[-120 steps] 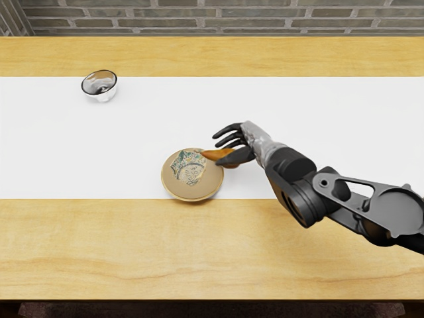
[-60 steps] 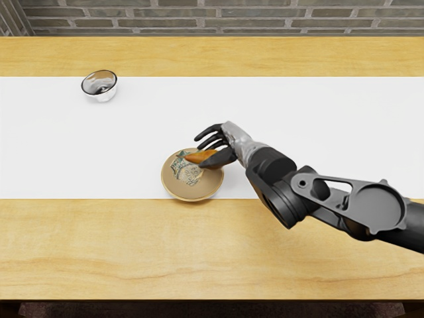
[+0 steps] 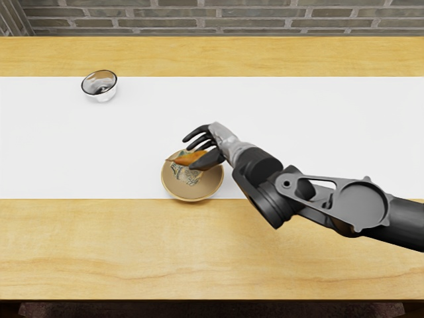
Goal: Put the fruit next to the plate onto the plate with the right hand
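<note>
Head view: right hand [image 3: 203,147] grips orange, tapered fruit [image 3: 190,158] over plate [image 3: 192,187].

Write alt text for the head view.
The right hand grips an orange fruit just above a patterned plate on a white runner across a wooden table. A metal bowl sits far back left.

Fruit [image 3: 188,157] half hidden under right hand [image 3: 211,143] — arm [image 3: 344,209] cropped right.
</note>
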`<action>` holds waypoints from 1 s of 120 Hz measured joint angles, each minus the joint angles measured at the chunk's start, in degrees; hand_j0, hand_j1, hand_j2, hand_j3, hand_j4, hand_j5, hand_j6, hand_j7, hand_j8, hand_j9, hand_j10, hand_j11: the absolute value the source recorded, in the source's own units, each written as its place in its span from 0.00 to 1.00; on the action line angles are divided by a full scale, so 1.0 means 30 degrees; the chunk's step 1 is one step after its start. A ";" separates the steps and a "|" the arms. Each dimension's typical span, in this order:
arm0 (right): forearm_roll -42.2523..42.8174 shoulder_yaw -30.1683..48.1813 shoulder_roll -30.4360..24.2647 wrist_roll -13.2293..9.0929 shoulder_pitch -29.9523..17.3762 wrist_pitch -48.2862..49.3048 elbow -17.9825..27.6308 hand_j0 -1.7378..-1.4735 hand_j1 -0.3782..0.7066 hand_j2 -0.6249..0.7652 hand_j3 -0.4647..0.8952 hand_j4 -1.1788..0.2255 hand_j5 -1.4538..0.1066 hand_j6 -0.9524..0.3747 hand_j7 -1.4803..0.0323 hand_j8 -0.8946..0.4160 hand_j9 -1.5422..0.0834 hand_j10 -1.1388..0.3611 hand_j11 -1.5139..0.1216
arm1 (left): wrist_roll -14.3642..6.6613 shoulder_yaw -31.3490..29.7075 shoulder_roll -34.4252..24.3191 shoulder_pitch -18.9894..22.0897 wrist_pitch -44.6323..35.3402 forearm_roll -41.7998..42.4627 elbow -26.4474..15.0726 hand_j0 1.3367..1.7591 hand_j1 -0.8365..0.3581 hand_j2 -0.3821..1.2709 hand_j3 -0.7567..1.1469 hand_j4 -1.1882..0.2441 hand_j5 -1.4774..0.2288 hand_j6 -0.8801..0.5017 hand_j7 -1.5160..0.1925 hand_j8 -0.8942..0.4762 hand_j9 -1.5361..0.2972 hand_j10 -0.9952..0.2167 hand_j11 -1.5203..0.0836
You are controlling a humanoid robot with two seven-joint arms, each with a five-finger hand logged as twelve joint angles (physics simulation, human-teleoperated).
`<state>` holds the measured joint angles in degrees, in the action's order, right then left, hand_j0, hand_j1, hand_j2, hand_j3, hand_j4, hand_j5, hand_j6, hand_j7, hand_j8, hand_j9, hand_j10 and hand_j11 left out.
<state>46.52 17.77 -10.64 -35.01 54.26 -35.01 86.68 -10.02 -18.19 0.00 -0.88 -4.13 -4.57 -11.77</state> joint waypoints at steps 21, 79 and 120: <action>0.0018 -0.0054 0.0736 0.0003 0.0027 0.0000 -0.0962 0.30 0.38 0.46 0.34 0.60 0.65 0.46 0.69 0.45 0.68 0.56 0.66 | 0.0000 0.0000 0.0000 0.0000 0.0000 0.0000 -0.0001 0.76 0.99 0.23 0.40 0.83 0.87 0.64 0.89 0.65 0.84 0.82 0.95; -0.1787 0.2509 -0.3208 0.0004 0.0526 0.4227 0.0834 0.30 0.10 0.45 0.34 0.79 0.87 0.67 0.92 0.63 0.89 0.72 0.87 | -0.0001 0.0018 0.0000 -0.0837 -0.0111 -0.0001 -0.0020 0.76 0.99 0.23 0.40 0.83 0.87 0.64 0.89 0.65 0.84 0.82 0.95; -0.9800 0.7316 -1.0434 0.0004 -0.1882 1.9614 -0.0764 0.30 0.07 0.44 0.34 0.81 0.90 0.69 0.94 0.65 0.91 0.73 0.89 | 0.0000 -0.0043 0.0000 -0.0559 0.0000 -0.0016 -0.0530 0.76 0.99 0.23 0.40 0.83 0.87 0.64 0.89 0.65 0.84 0.82 0.95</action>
<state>17.13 39.71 -41.94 -35.00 48.62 23.83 84.39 -10.02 -18.32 0.00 -2.56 -4.13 -4.62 -13.36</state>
